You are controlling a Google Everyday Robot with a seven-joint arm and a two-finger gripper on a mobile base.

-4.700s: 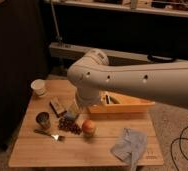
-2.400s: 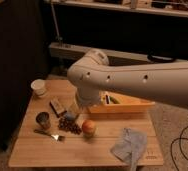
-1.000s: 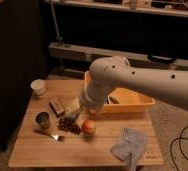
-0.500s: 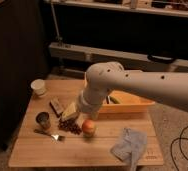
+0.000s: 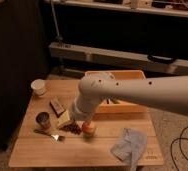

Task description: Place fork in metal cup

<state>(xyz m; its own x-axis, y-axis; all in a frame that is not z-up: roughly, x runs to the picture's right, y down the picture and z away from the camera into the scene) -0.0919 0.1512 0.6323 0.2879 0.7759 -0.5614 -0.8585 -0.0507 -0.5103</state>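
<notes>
The fork [image 5: 49,134], with a dark handle and a silvery head, lies flat near the table's front left. The metal cup [image 5: 43,120], a small dark shiny tumbler, stands upright just behind it. My white arm [image 5: 137,95] reaches in from the right and bends down over the middle of the table. My gripper [image 5: 78,114] is at the arm's lower end, above the snacks and to the right of the metal cup and fork. It is mostly hidden by the wrist. It holds nothing that I can see.
A white cup [image 5: 38,87] stands at the table's back left. A brown bar [image 5: 57,106], dark grapes [image 5: 73,128] and an orange fruit [image 5: 88,129] lie mid-table. A yellow tray [image 5: 122,106] sits behind the arm. A blue cloth [image 5: 128,146] lies front right.
The arm has moved a little down and to the left. Its end now sits well above the middle of the table. Fork and metal cup have not moved.
</notes>
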